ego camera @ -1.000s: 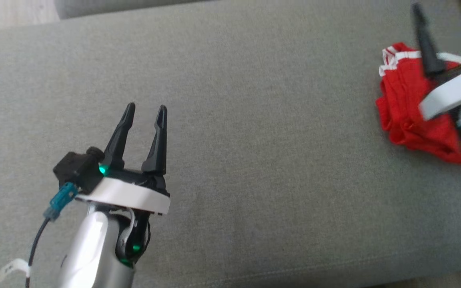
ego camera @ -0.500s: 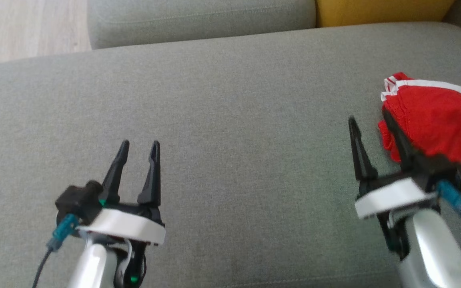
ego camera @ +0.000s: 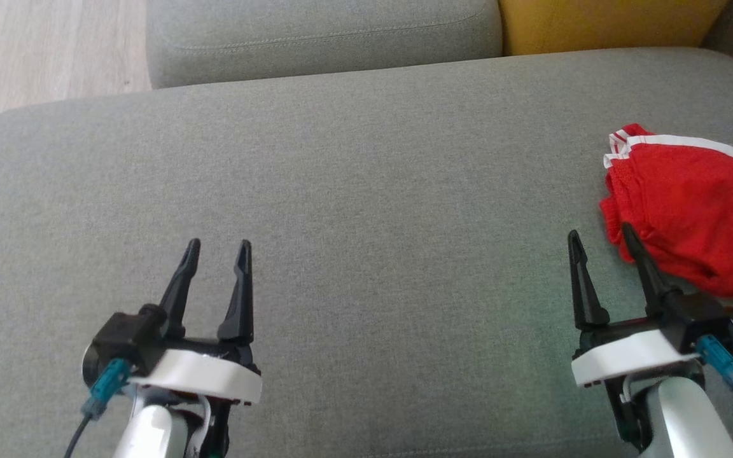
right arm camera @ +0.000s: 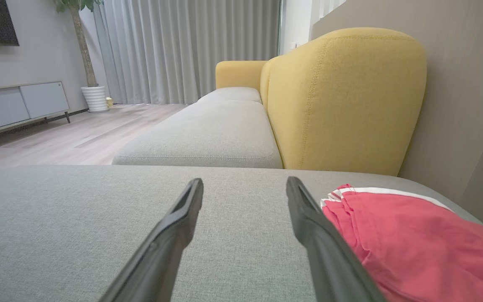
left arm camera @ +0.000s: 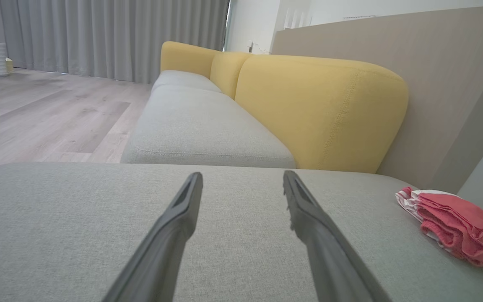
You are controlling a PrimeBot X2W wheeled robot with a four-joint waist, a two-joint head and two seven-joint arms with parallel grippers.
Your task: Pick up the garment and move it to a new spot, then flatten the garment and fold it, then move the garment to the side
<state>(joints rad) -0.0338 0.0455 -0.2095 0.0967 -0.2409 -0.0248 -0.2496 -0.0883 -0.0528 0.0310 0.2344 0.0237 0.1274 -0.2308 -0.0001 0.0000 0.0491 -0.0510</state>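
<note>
Garment (ego camera: 684, 216), red with white trim, lies bunched at the right edge of the head view on the grey seat cushion (ego camera: 366, 178), just beside the right gripper (ego camera: 599, 232). It looks light, soft and limp, so the white-edged hem seems the surest hold. Both the right and the left gripper (ego camera: 220, 243) stand spread and empty. The garment's far side is cut off by the frame and its layers are hard to read.

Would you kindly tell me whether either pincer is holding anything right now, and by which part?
Nothing is held. The left pincer and the right pincer are both open and empty; the red garment lies free on the grey cushion.
</note>
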